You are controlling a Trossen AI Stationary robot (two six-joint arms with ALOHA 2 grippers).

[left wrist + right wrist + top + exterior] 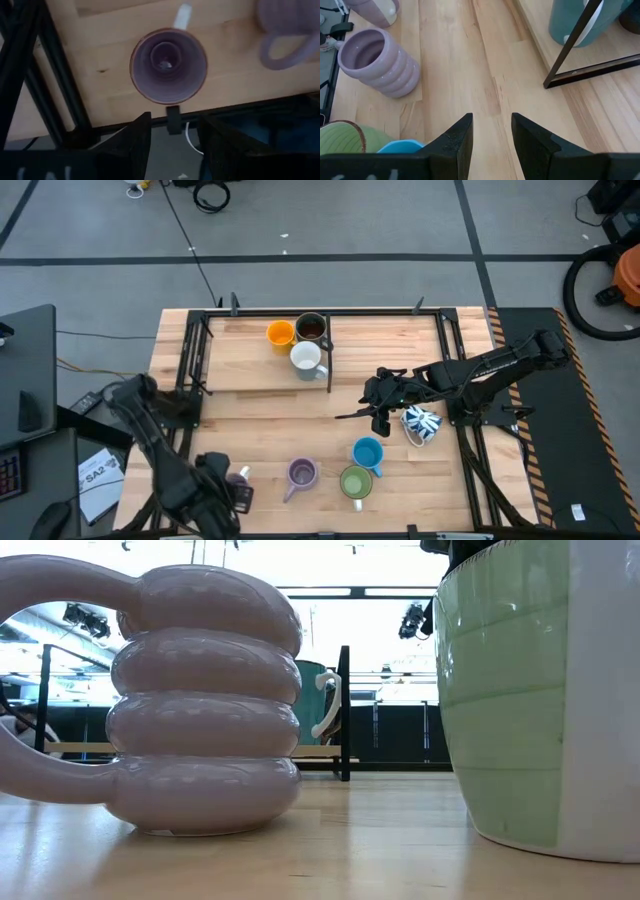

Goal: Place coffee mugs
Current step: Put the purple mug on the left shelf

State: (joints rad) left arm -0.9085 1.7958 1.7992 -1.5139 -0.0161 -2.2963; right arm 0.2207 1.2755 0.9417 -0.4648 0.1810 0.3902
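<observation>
My left gripper (228, 488) (174, 121) is open at the table's near-left edge, just on the near side of a small purple mug (239, 477) (169, 65) that stands upright. My right gripper (365, 412) (491, 118) is open above bare table at centre-right. The white mug with blue pattern (421, 423) sits on the table beside its wrist. A ribbed lilac mug (302, 473) (200, 700) (380, 60), a blue mug (367, 453) and a green mug (356, 480) (540, 690) stand near the near edge. Orange (280, 333), dark grey (311, 327) and white (307, 358) mugs stand at the far middle.
A black metal frame (195, 350) borders the table's sides and far part, and one bar (572, 47) runs along the right side of the far mugs. Bare wood (260, 415) lies between the far mugs and the near row. The table's near edge (150, 112) is right under my left gripper.
</observation>
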